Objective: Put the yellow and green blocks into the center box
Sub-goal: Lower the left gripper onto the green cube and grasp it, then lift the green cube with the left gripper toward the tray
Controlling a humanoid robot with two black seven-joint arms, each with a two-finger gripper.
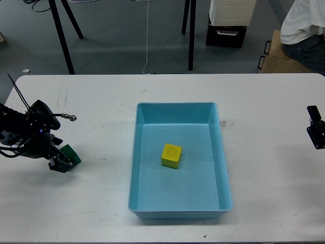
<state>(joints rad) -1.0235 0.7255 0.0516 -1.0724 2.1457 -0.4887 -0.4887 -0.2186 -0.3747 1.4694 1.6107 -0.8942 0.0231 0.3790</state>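
One block placed: the yellow block is seen resting on the floor of the center box.
Step in hand: the green block should be lifted clear of the tray wall before release.
Left gripper: clenched on the green block, on the table, left of the tray.
Right gripper: its opening cannot be told.

Light blue tray on a white, scuffed worktop. Bright yellow block inside the tray. Dark green block. Black left arm; grey floor.
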